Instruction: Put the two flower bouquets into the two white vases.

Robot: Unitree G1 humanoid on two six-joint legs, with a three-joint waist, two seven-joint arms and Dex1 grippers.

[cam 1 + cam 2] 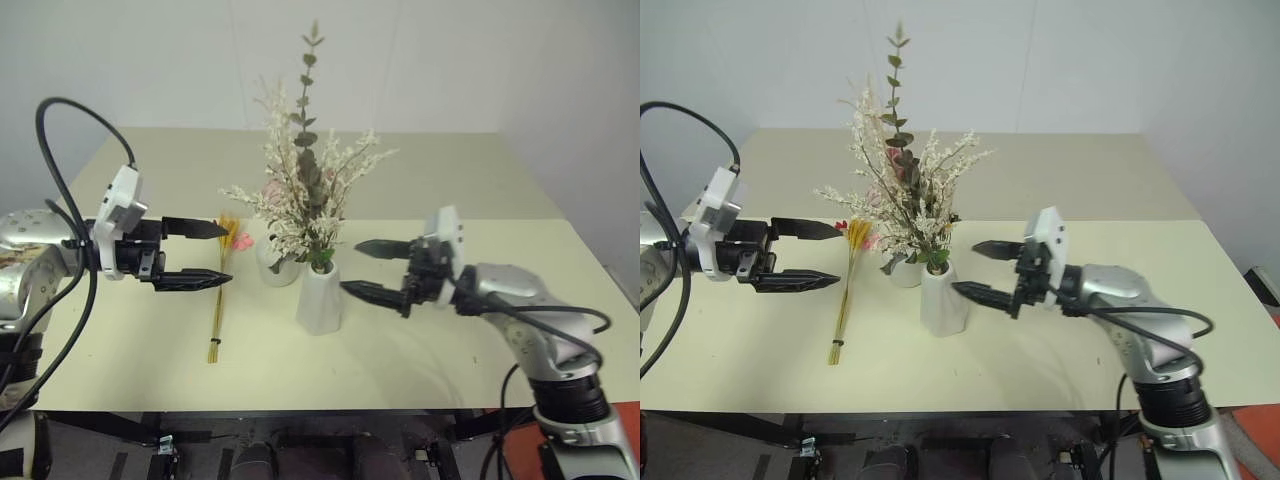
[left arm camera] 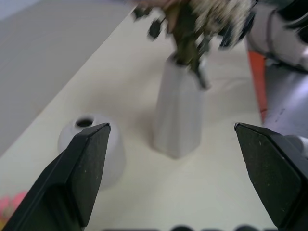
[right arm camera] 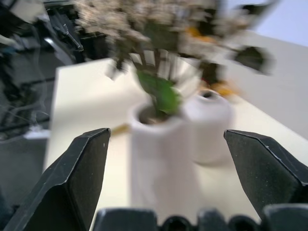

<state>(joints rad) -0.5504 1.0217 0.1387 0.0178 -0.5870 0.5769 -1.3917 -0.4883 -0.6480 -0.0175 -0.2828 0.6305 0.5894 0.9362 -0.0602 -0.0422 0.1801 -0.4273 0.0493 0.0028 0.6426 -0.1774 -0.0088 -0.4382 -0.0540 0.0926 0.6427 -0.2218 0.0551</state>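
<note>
White short vase (image 1: 277, 262), apparently empty, half-hidden behind bouquet (image 1: 305, 190)

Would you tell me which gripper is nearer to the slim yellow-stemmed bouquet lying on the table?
Left. The left gripper hangs open right beside the slim bouquet, its fingertips over the stems. The right gripper, also open, sits beyond the tall vase, on the far side from that bouquet.

tall vase (image 1: 319, 298): matt white, smooth, ceramic-like
short vase (image 2: 96, 149): same matt white
cream bunch (image 1: 305, 190): dry, feathery sprigs, dull green leaves
straw bunch (image 1: 218, 290): thin dry stalks
table (image 1: 450, 330): smooth, pale, low sheen
gripper fingers (image 2: 89, 166): black matt plastic
</note>
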